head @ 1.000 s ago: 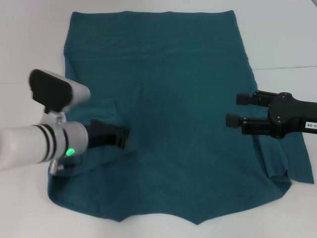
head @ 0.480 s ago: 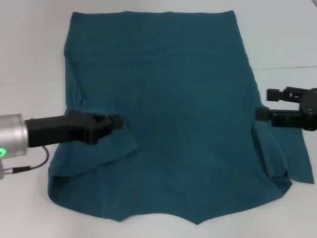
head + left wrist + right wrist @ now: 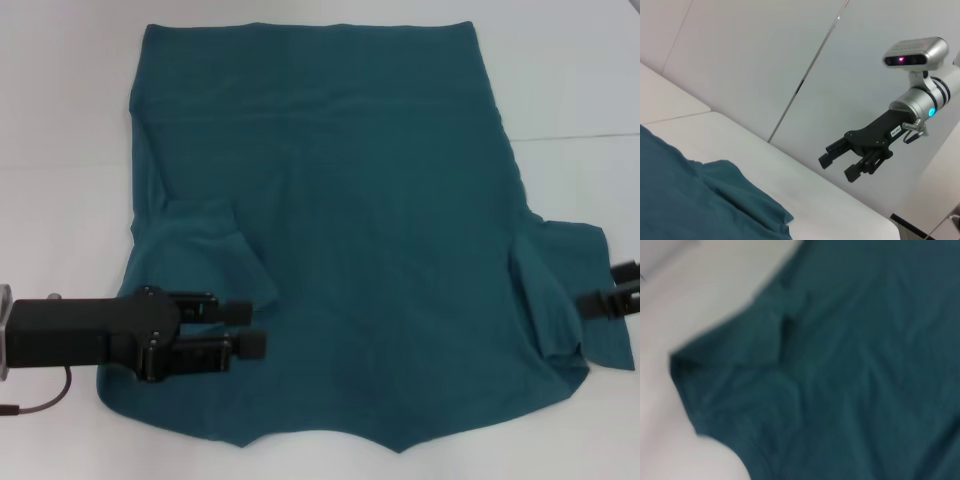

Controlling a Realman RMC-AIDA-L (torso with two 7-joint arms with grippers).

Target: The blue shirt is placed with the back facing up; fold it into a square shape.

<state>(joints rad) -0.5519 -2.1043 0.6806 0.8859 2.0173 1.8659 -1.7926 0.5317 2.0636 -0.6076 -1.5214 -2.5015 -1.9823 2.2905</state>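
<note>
On the white table (image 3: 60,120) lay the soft, limp teal-blue knit shirt (image 3: 350,200), best pinched at its edges; the left gripper (image 3: 248,328) and the right gripper (image 3: 840,161) both stood open, holding nothing.

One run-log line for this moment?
shirt: blue shirt flat, left sleeve folded in | left gripper: open, over near-left sleeve | right gripper: open, at shirt's right edge

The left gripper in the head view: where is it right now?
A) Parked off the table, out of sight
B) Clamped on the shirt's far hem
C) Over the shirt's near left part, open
C: the left gripper sits over the near left part of the blue shirt, its two fingers apart with nothing between them.
</note>
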